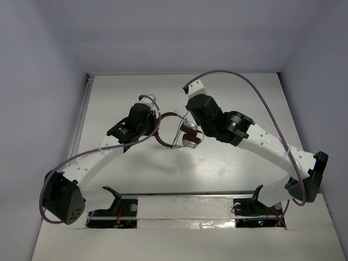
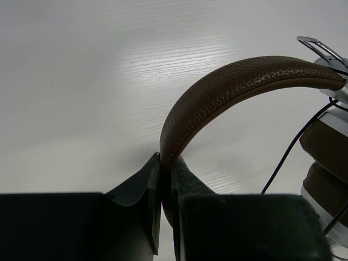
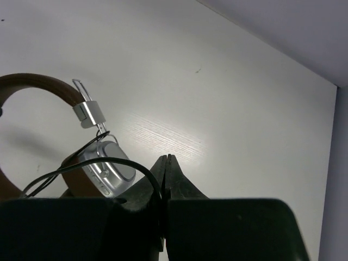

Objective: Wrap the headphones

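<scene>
The headphones (image 1: 182,136) hang above the middle of the table, with a brown headband (image 2: 228,87), brown ear pads (image 2: 326,157) and silver earcups (image 3: 109,168). My left gripper (image 2: 166,160) is shut on the headband's middle and holds the pair up; in the top view it (image 1: 155,122) sits left of the band. My right gripper (image 3: 167,159) is shut on the thin dark cable (image 3: 81,171), which loops from the earcups into the jaws. In the top view my right gripper (image 1: 187,119) is just above the earcups.
The white table (image 1: 217,163) has grey walls on three sides. Purple arm cables (image 1: 255,87) arc over the right arm and along the left arm. The arm bases (image 1: 185,209) stand at the near edge.
</scene>
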Available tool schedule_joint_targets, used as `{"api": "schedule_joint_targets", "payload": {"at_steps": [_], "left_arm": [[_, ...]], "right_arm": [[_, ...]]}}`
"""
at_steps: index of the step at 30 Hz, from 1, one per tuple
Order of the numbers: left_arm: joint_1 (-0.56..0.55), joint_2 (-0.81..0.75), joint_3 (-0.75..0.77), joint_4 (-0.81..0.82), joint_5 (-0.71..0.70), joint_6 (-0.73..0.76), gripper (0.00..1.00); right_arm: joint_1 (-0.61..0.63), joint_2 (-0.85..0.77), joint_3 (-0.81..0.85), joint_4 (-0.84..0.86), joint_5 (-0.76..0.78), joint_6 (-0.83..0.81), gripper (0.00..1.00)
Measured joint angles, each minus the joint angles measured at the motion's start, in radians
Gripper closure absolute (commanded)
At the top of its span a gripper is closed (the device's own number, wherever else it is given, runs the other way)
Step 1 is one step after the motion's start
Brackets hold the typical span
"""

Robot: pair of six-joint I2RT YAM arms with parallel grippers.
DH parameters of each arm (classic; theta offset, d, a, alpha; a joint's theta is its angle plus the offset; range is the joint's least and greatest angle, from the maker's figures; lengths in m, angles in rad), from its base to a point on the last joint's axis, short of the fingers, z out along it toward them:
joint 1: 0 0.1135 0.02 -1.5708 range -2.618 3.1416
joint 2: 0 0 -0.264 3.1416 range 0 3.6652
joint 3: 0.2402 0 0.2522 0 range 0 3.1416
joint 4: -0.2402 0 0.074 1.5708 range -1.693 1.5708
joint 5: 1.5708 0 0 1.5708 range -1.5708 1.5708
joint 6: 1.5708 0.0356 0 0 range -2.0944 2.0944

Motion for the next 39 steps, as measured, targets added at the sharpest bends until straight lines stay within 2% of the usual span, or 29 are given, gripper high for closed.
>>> {"api": "schedule_joint_targets", "payload": {"at_steps": [10,19,28,31,33,39], "left_arm": [[0.0,-0.021,0.035,-0.006,0.2,0.061,1.0],[0.094,-0.103,0.05,0.026,0.398,0.038,1.0],[0.151,-0.111,0.093,0.08,0.497,-0.004,1.0],[0.161,-0.111,0.097,0.098,0.537,-0.024,1.0],[0.167,-0.111,0.098,0.116,0.558,-0.039,1.0],[0.177,-0.111,0.098,0.205,0.586,-0.114,1.0]], "right_arm": [[-0.056,0.004,-0.052,0.06,-0.014,-0.015,0.99],[-0.124,-0.049,-0.19,0.158,-0.107,0.013,0.87],[-0.206,-0.206,-0.336,0.348,-0.307,0.095,0.87],[-0.219,-0.226,-0.396,0.438,-0.396,0.124,0.86],[-0.228,-0.23,-0.435,0.491,-0.458,0.146,0.8],[-0.282,-0.234,-0.55,0.666,-0.629,0.213,0.79]]}}
